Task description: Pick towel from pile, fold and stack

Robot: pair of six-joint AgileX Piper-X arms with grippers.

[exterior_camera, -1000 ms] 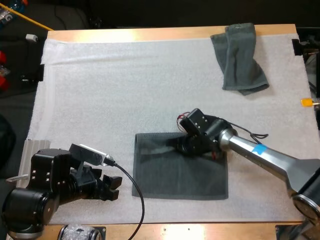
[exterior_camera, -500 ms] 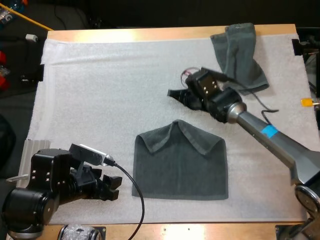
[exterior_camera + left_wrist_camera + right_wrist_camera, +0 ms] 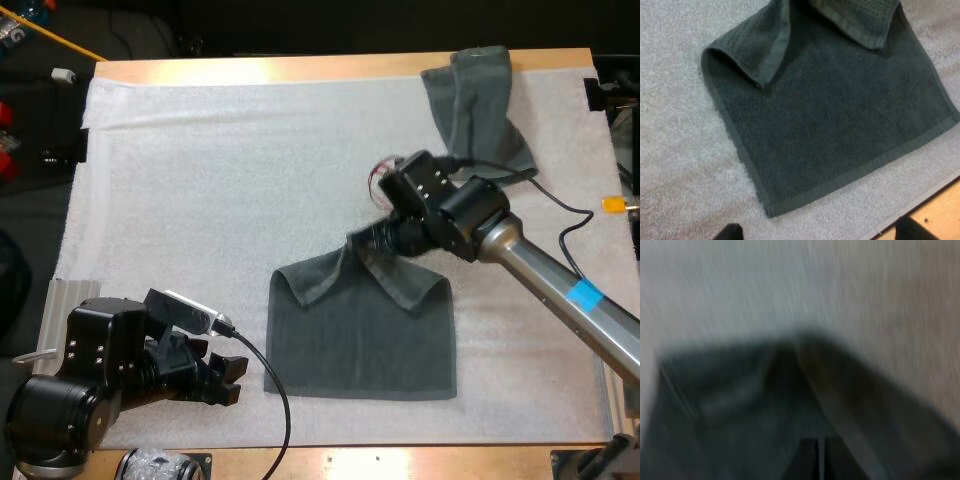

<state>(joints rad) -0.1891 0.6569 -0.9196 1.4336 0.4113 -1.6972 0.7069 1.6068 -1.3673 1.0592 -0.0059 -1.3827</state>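
The flat towel (image 3: 360, 340) is dark grey-green and lies spread on the near middle of the white mat (image 3: 220, 200). Its near edge is straight and hemmed, and its near corners are square. At the far edge both corners are turned in over the cloth, so the hemmed borders slant up to a peak in the middle. The weave is a looped terry with a smoother band along each hem. The right gripper (image 3: 360, 242) is above the cloth near that peak, shut and not holding the towel; the right wrist view is smeared. The left gripper (image 3: 230, 380) is held high over the mat just beside the towel's near left corner, its two fingers standing apart and clear of the cloth. A crumpled towel (image 3: 480, 115) of the same colour lies bunched at the far right of the mat, well apart from the flat one. The mat has a soft, nubby surface and covers nearly the whole wooden counter (image 3: 300, 68), whose bare rim shows along the far and near sides. There are two towels, two grippers and one mat.
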